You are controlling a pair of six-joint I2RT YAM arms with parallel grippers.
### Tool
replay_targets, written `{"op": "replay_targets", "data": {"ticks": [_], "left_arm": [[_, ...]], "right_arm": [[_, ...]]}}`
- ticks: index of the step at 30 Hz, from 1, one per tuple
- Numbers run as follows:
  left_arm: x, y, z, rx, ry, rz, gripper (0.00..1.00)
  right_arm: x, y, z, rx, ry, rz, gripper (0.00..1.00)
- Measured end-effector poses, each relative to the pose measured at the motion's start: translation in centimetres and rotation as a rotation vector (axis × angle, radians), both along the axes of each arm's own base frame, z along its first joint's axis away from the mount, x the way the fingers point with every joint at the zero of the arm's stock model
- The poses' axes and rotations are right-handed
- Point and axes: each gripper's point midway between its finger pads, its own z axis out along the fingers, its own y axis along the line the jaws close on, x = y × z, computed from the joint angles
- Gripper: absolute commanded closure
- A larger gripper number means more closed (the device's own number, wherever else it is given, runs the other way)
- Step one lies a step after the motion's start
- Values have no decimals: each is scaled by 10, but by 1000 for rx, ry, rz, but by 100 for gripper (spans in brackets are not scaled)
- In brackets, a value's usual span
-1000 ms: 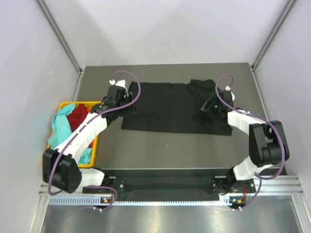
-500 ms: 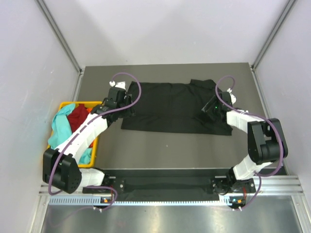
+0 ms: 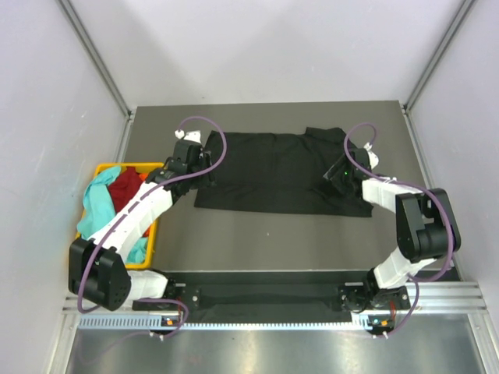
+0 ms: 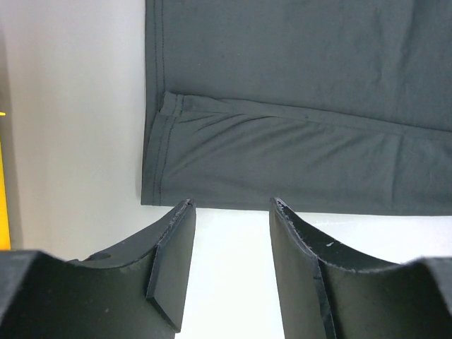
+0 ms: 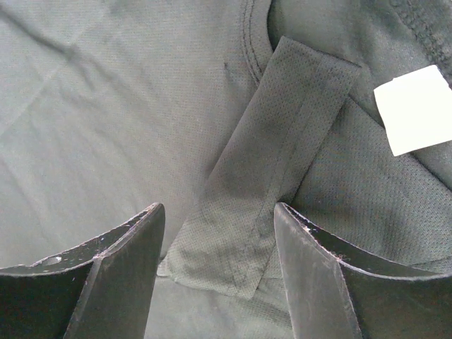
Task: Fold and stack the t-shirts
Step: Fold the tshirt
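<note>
Black cloth t-shirt (image 3: 265, 167) lies flat on grey table (image 3: 257, 241). Left gripper (image 4: 231, 205) part open, empty, at left hem edge; right gripper (image 5: 219, 207) wide, empty, beside white neck label (image 5: 413, 109). Best: pinch both edges squarely, lift evenly.

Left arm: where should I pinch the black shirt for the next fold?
Take the black t-shirt at its hemmed corner, just ahead of the open left gripper. Come in across the table; the cloth lies flat there, edge exposed.
</note>
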Motion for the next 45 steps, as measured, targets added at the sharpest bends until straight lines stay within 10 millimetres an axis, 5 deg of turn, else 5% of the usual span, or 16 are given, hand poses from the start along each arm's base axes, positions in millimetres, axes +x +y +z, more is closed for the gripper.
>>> {"op": "replay_targets", "data": {"ticks": [25,38,45], "left_arm": [[-1,1,-2,2,4,1,49],[-1,2,-3,7,6,6,49],[-1,3,-3,10,4,10,49]], "right_arm": [[14,19,7,34,-41,78,37],[66,32,43,-7,-155,160,37],[43,20,44,-45,-67,125,37]]}}
